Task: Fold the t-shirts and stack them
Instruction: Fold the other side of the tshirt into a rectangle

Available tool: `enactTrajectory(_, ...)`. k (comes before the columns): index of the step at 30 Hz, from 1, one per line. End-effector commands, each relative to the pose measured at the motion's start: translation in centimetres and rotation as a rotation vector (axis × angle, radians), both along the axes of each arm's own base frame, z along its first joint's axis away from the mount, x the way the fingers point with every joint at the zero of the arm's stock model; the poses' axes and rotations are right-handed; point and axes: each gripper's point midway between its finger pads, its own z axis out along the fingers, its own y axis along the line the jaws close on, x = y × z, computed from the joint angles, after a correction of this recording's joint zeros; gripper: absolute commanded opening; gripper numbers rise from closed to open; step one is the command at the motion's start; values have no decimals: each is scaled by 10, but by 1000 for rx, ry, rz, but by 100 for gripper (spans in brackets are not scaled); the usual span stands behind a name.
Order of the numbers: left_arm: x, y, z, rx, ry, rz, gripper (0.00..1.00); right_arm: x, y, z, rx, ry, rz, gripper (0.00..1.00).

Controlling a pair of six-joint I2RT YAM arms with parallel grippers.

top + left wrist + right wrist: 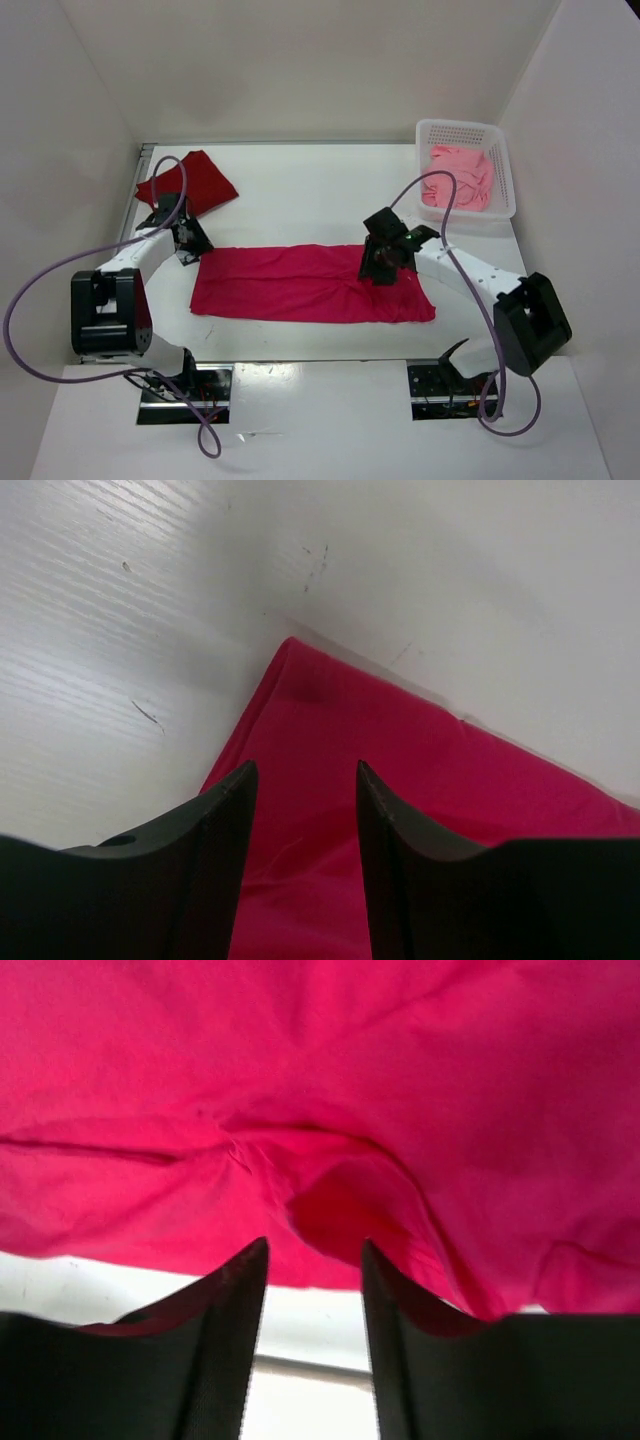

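Mid-table, crimson t-shirt (310,285) folded long, your left gripper (305,772) released over its left corner, your right gripper (315,1248) likewise unclenched toward its right end, possibly touching cloth, dark red t-shirt (190,182) far left, salmon t-shirt (458,178) in basket (458,125).

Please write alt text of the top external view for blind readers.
A crimson shirt lies as a long strip across a table, the left gripper at its left end, the right gripper over its right half. A folded dark red shirt lies far left; a pink shirt sits in a basket far right.
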Motion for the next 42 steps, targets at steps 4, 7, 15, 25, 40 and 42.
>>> enactTrajectory(4,28,0,3,1,-51,-22,53,36,29,8,30,-116,64,55)
enactTrajectory(7,31,0,-8,-2,-29,-22,55,37,34,-1,24,-104,75,55)
enactTrajectory(15,37,-1,-19,-7,-16,-36,29,47,35,-4,-29,-112,71,40)
enactTrajectory(25,43,-1,-23,-11,-13,-48,2,4,47,-6,-7,-46,131,0)
enactTrajectory(40,72,5,-5,10,-68,-29,0,-49,81,-6,69,28,216,48)
enactTrajectory(42,69,5,8,13,-96,-29,23,-44,75,6,43,-3,210,49)
